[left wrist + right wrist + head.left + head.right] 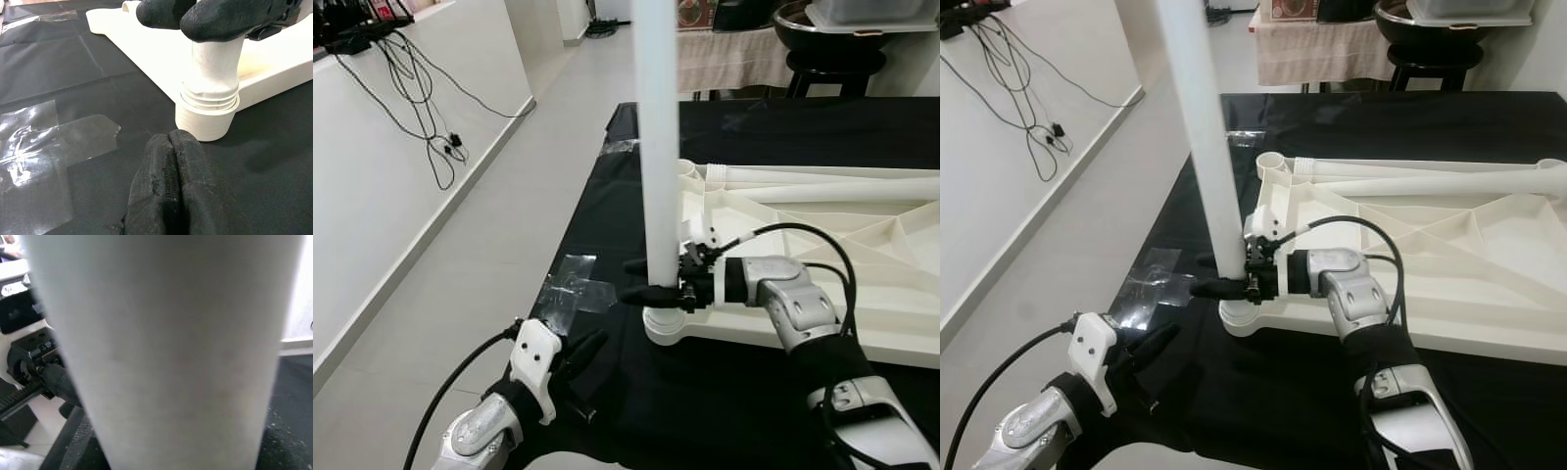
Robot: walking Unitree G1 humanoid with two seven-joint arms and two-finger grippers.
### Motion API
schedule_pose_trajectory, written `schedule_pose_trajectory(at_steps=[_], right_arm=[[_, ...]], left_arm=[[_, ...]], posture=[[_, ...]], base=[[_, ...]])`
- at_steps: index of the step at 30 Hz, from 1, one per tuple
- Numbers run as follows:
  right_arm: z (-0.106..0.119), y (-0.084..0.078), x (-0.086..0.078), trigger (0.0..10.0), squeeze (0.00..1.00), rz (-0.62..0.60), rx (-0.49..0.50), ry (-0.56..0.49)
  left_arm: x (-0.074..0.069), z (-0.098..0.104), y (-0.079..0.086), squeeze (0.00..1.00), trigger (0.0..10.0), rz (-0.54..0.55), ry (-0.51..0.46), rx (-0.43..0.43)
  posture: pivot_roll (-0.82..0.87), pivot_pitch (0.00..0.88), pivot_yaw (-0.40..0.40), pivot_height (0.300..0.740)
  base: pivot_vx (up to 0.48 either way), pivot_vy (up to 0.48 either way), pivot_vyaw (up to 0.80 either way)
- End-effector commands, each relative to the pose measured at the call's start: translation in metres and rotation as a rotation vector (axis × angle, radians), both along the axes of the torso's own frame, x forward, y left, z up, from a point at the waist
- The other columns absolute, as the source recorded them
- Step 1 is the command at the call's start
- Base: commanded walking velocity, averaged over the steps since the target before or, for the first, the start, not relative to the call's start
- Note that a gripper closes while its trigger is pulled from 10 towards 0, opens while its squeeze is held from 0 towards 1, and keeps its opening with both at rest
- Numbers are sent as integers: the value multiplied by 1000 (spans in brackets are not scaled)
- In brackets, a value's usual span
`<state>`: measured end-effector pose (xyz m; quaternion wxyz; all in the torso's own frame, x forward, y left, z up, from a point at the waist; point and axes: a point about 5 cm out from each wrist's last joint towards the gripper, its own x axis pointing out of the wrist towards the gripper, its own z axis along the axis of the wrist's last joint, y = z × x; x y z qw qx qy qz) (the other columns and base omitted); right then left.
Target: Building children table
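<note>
Black cloth (724, 392) carries upturned white tabletop (862, 245); right gripper (656, 279) clamps upright leg (656, 147) seated in corner socket (668, 328), further legs (822, 176) lie unfitted, left gripper (171, 191) closed, empty, nearby.

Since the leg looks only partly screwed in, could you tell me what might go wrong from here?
1. The white leg stands tall in the corner socket with threads still exposed; if the right gripper lets go, it may tip or cross-thread.
2. The upturned tabletop lies on a slick black sheet and may slide under twisting.
3. The left gripper, shut nearby, braces nothing.
</note>
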<state>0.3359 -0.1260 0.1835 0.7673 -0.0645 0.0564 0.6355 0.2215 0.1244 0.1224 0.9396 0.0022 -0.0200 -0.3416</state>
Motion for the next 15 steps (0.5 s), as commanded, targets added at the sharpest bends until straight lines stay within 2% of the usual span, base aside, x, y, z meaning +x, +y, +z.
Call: schedule_pose_trajectory(at_steps=[1, 2, 4, 5, 6, 7, 8, 9, 10, 11, 14, 15], right_arm=[[-9, 0, -1, 0, 0, -12, -5, 35], [-10, -3, -2, 0, 0, -65, -12, 15], [-10, -3, -2, 0, 0, -65, -12, 15], [-12, -3, -3, 0, 0, -159, -15, -14], [-16, -1, -5, 0, 0, -308, -6, -36], [-16, -1, -5, 0, 0, -308, -6, -36], [-24, 6, -6, 0, 0, -612, 27, -68], [-24, 6, -6, 0, 0, -612, 27, -68], [-41, 18, -22, 0, 0, -766, -2, -79], [-50, 26, -34, 0, 0, -852, -18, -88], [-49, 30, -35, 0, 0, -882, -21, -99], [-51, 32, -33, 0, 0, -848, -44, -106]], left_arm=[[-2, -1, 1, 0, 10000, 4, 5, 16], [-2, -1, 1, 0, 10000, 4, 5, 14], [-2, -1, 1, 0, 10000, 4, 5, 14], [-3, 0, 1, 0, 10000, 4, 5, 13], [-3, 0, 1, 0, 10000, 5, 4, 12], [-3, 0, 1, 0, 10000, 5, 4, 12], [-3, 0, 2, 0, 10000, 7, 3, 12], [-3, 0, 2, 0, 10000, 7, 3, 12], [-2, 1, 2, 0, 10000, 8, 0, 12], [-1, 1, 2, 0, 10000, 8, -1, 12], [0, 1, 2, 0, 10000, 11, -2, 15], [1, 0, 2, 0, 10000, 6, -1, 15]], posture=[[-8, 138, 85, 740], [-13, 145, 82, 740], [-13, 145, 82, 740], [-20, 150, 76, 740], [-26, 153, 62, 740], [-26, 153, 62, 740], [-34, 154, 50, 740], [-34, 154, 50, 740], [-33, 159, 59, 740], [-33, 159, 59, 740], [-46, 143, 68, 740], [-41, 141, 55, 740]], base=[[0, 0, 0], [0, 0, 0], [0, 0, 0], [0, 0, 0], [0, 0, 0], [0, 0, 0], [0, 0, 0], [0, 0, 0], [0, 0, 0], [0, 0, 0], [0, 0, 0], [0, 0, 0]])
